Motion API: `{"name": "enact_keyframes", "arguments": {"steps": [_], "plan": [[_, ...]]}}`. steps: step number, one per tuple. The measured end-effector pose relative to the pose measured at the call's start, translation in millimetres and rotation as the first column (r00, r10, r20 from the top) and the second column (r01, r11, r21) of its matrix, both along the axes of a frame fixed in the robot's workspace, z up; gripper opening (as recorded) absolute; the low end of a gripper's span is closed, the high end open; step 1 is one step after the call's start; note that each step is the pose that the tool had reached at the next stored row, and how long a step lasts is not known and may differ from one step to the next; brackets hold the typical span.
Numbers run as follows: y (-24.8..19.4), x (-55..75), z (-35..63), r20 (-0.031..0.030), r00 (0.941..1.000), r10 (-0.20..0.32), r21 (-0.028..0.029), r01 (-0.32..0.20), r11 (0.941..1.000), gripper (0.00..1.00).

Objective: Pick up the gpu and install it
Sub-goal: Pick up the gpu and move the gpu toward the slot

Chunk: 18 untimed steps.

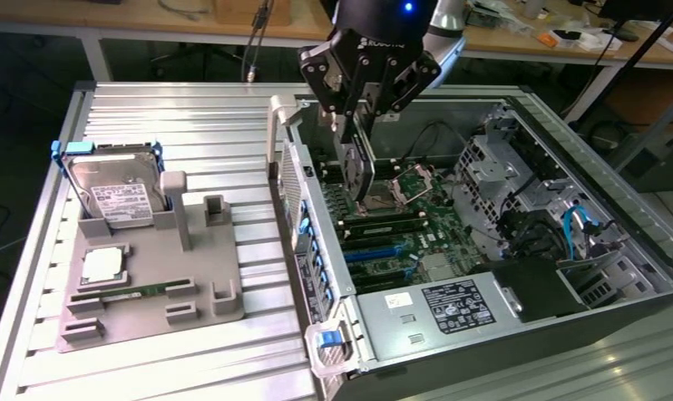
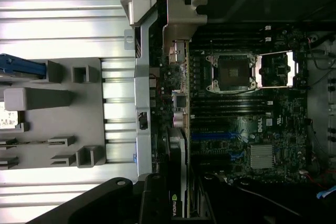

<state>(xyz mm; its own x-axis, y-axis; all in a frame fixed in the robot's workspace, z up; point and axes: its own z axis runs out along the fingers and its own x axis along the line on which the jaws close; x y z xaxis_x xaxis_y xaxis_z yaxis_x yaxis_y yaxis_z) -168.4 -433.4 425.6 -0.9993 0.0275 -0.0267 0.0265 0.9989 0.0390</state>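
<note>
Above the motherboard (image 1: 409, 221) inside the open computer case (image 1: 296, 196), the gripper (image 1: 355, 134) has its fingers closed on the upper long edge of the gpu (image 1: 362, 177); the card hangs directly beneath them, edge-on, its long axis running about level, parallel to the motherboard (the wrist view looks down on that long edge, the gpu (image 2: 178, 129) reaching across the picture to its metal bracket); its lower edge hovers well above the motherboard, apparently not touching; the blue expansion slots (image 1: 372, 253) sit on the motherboard past the processor socket, on the side nearer the power supply (image 1: 453, 305); no slot holds the card yet.
</note>
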Motion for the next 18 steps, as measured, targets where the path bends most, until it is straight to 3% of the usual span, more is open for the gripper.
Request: {"name": "enact_keyframes", "arguments": {"steps": [18], "plan": [[0.0, 12.2, 0.0, 0.0000, 1.0000, 0.000, 0.0000, 0.000, 1.0000, 0.27]]}}
